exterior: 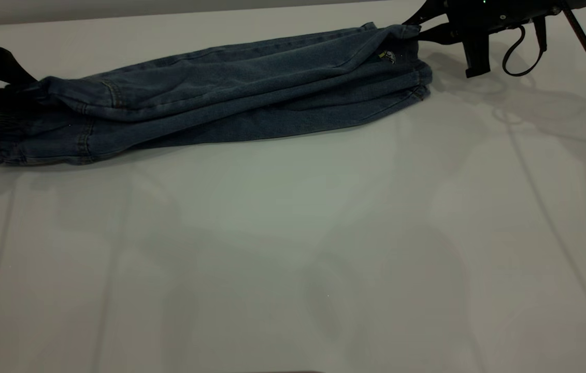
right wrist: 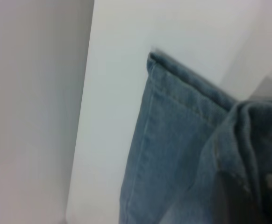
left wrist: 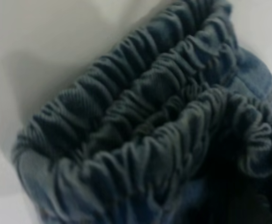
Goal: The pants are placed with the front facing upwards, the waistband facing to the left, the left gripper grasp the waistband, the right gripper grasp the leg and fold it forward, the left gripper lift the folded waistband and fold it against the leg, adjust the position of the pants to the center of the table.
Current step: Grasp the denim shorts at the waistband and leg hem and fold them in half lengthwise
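Note:
The blue denim pants lie folded lengthwise, one leg over the other, along the far side of the white table. The ruched waistband is at the left end. My left gripper is shut on its upper layer, which is held slightly off the table. The gathered waistband fills the left wrist view, and the fingers are hidden there. At the right end my right gripper pinches the top leg's hem corner. The stitched leg hem shows in the right wrist view.
A black cable loop hangs from the right arm above the table's far right. The table's far edge runs just behind the pants. The broad white tabletop stretches toward the near side.

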`<state>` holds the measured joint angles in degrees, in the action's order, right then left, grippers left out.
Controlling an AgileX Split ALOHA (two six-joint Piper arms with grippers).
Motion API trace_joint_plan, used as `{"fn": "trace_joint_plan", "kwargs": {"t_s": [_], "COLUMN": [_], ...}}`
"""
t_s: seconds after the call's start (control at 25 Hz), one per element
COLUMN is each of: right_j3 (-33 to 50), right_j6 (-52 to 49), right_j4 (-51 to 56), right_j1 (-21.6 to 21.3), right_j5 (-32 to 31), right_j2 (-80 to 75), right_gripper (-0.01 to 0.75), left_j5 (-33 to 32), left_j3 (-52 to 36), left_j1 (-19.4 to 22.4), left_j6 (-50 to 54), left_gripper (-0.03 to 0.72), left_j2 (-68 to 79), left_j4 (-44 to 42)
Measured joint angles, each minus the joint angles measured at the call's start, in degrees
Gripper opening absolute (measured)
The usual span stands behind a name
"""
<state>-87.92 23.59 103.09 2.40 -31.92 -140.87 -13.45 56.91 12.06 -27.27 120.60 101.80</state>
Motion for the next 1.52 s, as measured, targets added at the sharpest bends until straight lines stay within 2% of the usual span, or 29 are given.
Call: {"fn": "trace_joint_plan", "kwargs": {"t_s": [0.2,0.4,0.48,0.6,0.84,1.0,1.16,1.28,1.52], "right_j3": [0.0,0.0,0.0,0.0,0.0,0.0,0.0,0.0,0.0], "right_j6": [-1.54,-2.99,-2.99,-2.99,-0.47,7.12,12.27,13.61,14.74], "right_j4": [0.0,0.05,0.12,0.12,0.17,0.17,-0.04,-1.06,-4.54], "right_j1": [0.0,0.0,0.0,0.0,0.0,0.0,0.0,0.0,0.0], "right_j5": [1.46,2.88,3.0,2.63,-0.5,-5.09,-8.36,-10.61,-14.28], "right_j2": [-0.11,-0.11,-0.11,-0.11,-0.11,-0.11,-0.11,-0.11,-0.11], "right_gripper": [0.19,0.334,0.391,0.435,0.451,0.451,0.451,0.451,0.451], "left_j5": [-0.49,-0.43,-0.43,-0.14,1.14,-0.09,-4.29,-6.99,-11.55], "left_j3": [2.05,3.45,3.46,3.46,3.68,5.95,8.44,9.17,9.27], "left_j1": [0.04,0.04,0.04,0.04,0.17,1.05,1.22,1.22,1.24], "left_j6": [1.45,8.24,12.47,17.97,23.11,12.98,1.5,-6.72,-15.61], "left_gripper": [0.299,0.391,0.404,0.41,0.412,0.412,0.412,0.412,0.412], "left_j2": [1.29,1.76,1.81,1.82,1.82,1.87,1.87,1.87,1.91], "left_j4": [0.11,0.11,0.11,0.11,0.11,0.0,0.0,0.0,-0.34]}}
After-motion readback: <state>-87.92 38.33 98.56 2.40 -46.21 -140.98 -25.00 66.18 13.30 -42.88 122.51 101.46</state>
